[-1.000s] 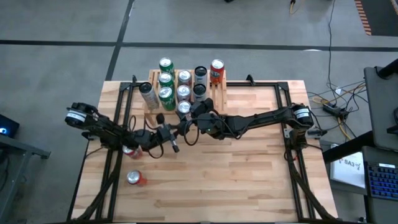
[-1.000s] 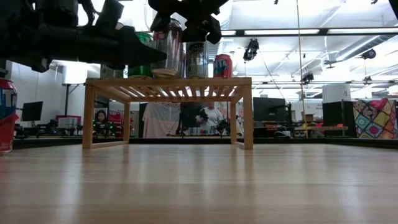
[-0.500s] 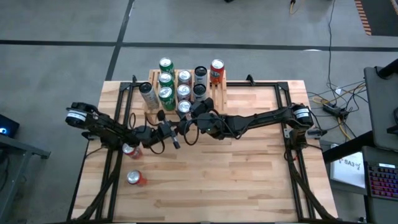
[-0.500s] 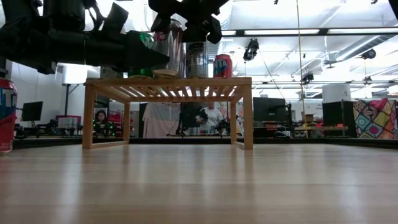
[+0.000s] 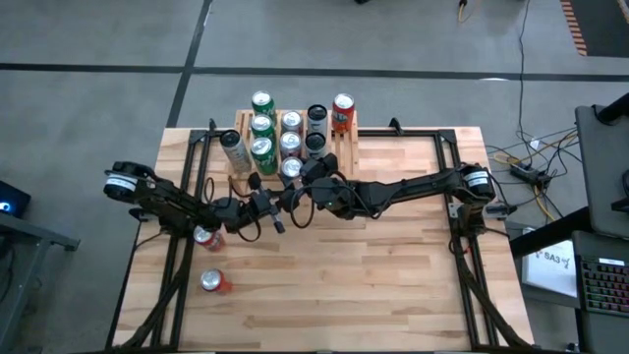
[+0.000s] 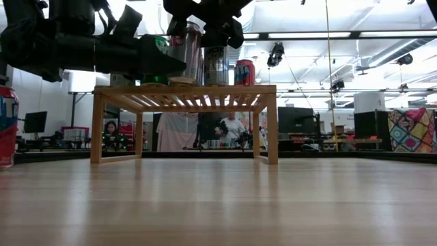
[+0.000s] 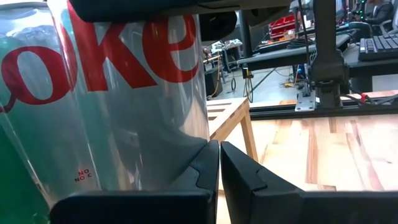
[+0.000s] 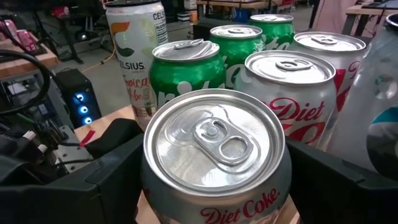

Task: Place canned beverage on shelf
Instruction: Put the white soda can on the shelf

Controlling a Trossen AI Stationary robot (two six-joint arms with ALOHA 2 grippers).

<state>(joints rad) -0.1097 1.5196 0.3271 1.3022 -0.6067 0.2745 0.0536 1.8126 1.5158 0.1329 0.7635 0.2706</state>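
Note:
A silver Diet Coke can (image 8: 214,146) stands upright at the near edge of the light-wood shelf (image 5: 344,147), in front of several other cans. My right gripper (image 8: 214,171) reaches in from the table's right, its fingers on either side of this can; in the low view it shows above the can (image 6: 186,51). My left gripper (image 5: 275,226) is shut and level just on the near side of the shelf. Its tip (image 6: 179,65) is close beside the can, and I cannot tell whether it touches. In the left wrist view the shut fingers (image 7: 219,165) lie next to the can's wall (image 7: 137,93). My right gripper has the Diet Coke can between its two fingers, on the side wall just under the rim (image 8: 151,163). The fingers (image 8: 112,168) come nearly level from the table's right. The can stands upright with its base on the shelf top.
Green cans (image 5: 261,126), silver cans (image 5: 291,123), a dark can (image 5: 315,116) and a red one (image 5: 342,106) fill the shelf; a white can (image 5: 234,149) is at its left end. Two red cans (image 5: 206,236) (image 5: 213,283) sit on the table's near left.

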